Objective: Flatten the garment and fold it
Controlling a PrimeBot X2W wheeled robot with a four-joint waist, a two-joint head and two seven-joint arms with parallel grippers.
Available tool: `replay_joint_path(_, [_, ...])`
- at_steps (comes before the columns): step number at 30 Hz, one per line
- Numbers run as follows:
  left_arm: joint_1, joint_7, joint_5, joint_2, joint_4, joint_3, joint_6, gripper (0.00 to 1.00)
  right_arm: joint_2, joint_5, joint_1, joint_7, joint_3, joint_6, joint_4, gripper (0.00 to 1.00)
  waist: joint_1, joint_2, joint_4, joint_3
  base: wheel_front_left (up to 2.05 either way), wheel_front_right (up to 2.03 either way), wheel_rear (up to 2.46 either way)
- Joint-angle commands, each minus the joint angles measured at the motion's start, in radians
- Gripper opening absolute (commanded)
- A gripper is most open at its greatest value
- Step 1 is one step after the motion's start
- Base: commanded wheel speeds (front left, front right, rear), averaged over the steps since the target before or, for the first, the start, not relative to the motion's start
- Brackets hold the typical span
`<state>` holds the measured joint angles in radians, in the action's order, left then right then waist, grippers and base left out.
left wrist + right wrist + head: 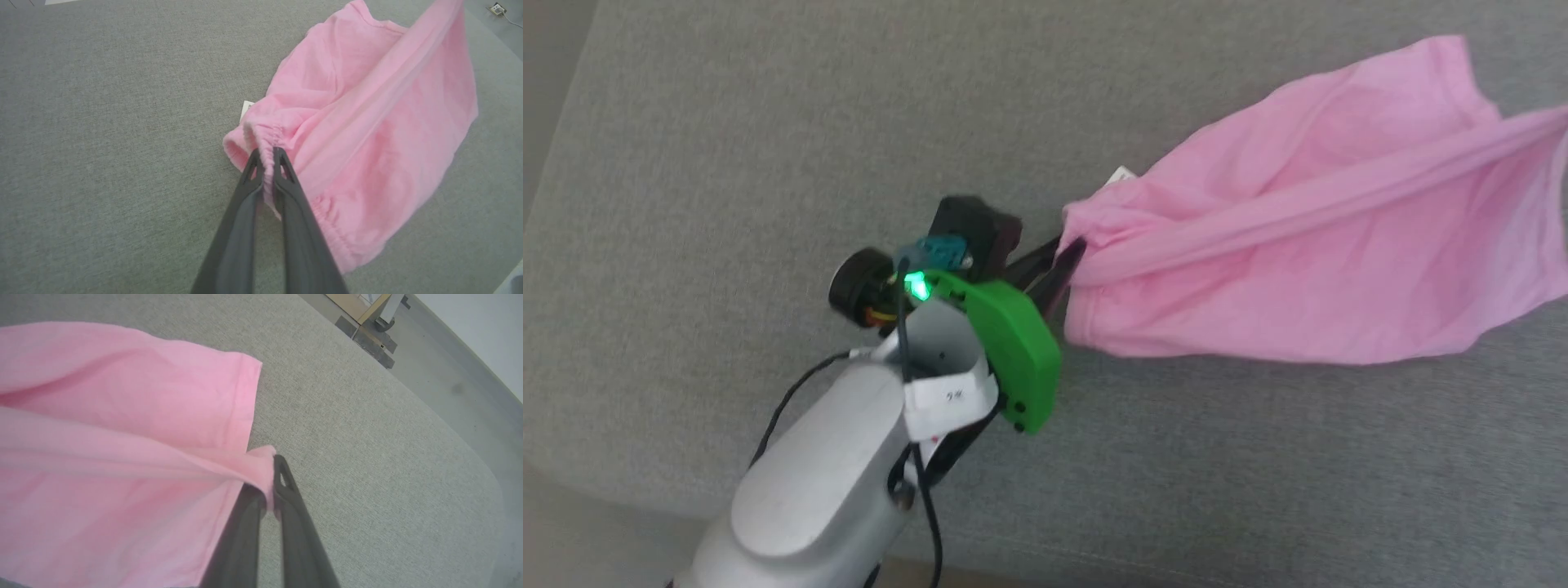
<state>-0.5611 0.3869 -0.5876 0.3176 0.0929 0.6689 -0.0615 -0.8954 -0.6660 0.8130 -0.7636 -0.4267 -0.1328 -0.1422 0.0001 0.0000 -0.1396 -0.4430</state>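
The pink shorts [1307,245] hang stretched above the grey cloth surface, sagging in the middle. My left gripper [1068,255] is shut on the gathered elastic waistband [266,141] at the garment's left end. A small white tag [1123,174] sticks out just behind that grip. In the right wrist view my right gripper [270,479] is shut on a hem corner of the shorts [122,457], which spread out to the left of its fingers. A taut fold [1339,200] runs across the cloth between the two grips.
A grey fabric-covered surface [768,147] lies under everything, and its rounded far edge [486,469] shows in the right wrist view. Beyond it is grey floor with a wooden furniture base [363,318]. A wall socket [497,8] sits on the floor.
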Motion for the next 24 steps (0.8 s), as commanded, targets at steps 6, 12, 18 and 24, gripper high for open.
replay_joint_path(6, [-0.083, -0.026, 0.014, -0.043, -0.075, -0.003, 0.014, 0.00, 0.033, 0.051, 0.179, -0.010, -0.089, 0.002, -0.170, 0.00, -0.0001, 0.0000, -0.084, -0.116, 0.00, 0.00, 0.00])
replay_joint_path(12, [-0.107, -0.057, 0.017, -0.070, -0.109, -0.003, 0.013, 0.00, 0.058, 0.066, 0.243, 0.045, -0.140, 0.002, -0.271, 0.00, -0.0001, 0.0000, -0.095, -0.125, 0.00, 0.00, 0.00])
replay_joint_path(18, [-0.114, -0.081, 0.019, -0.082, -0.129, -0.002, 0.012, 0.00, 0.074, 0.057, 0.270, 0.109, -0.189, 0.002, -0.337, 0.00, -0.0001, 0.0000, -0.090, -0.115, 0.00, 0.00, 0.00])
replay_joint_path(24, [-0.116, -0.120, 0.029, -0.086, -0.148, -0.008, 0.003, 1.00, 0.101, 0.027, 0.272, 0.188, -0.211, 0.002, -0.403, 1.00, -0.0001, 0.0000, -0.079, -0.067, 0.00, 0.00, 0.00])
